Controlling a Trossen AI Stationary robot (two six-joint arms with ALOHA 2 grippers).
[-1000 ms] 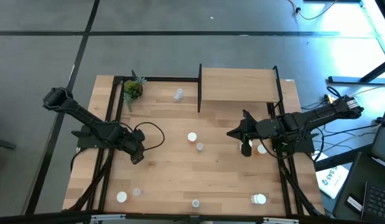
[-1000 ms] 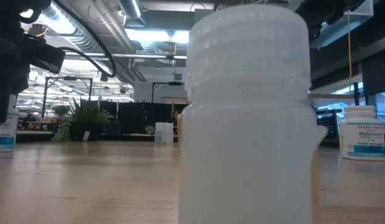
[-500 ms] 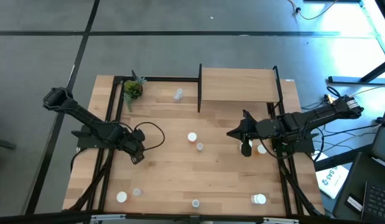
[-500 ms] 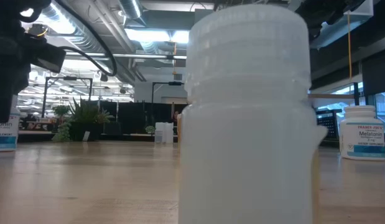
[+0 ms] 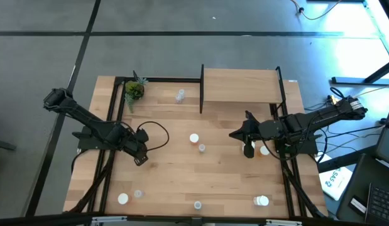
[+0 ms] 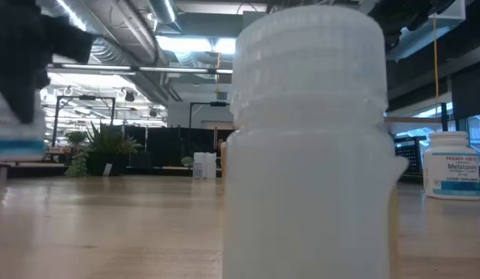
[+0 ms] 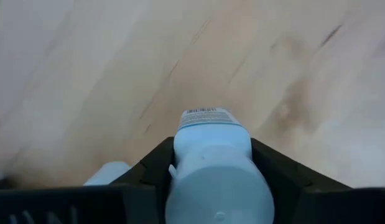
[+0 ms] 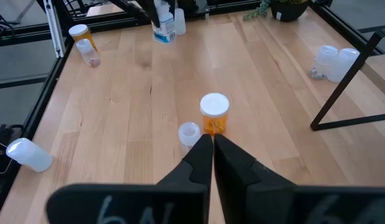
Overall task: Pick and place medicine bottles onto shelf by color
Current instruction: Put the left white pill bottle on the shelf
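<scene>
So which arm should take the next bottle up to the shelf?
Left. The left gripper is already shut on a white bottle, lifted off the table. The right gripper is shut and empty, though it waits nearer the shelf.

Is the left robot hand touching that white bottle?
Touching. The left wrist view shows the left gripper with its fingers pressed against both sides of the white bottle.
</scene>
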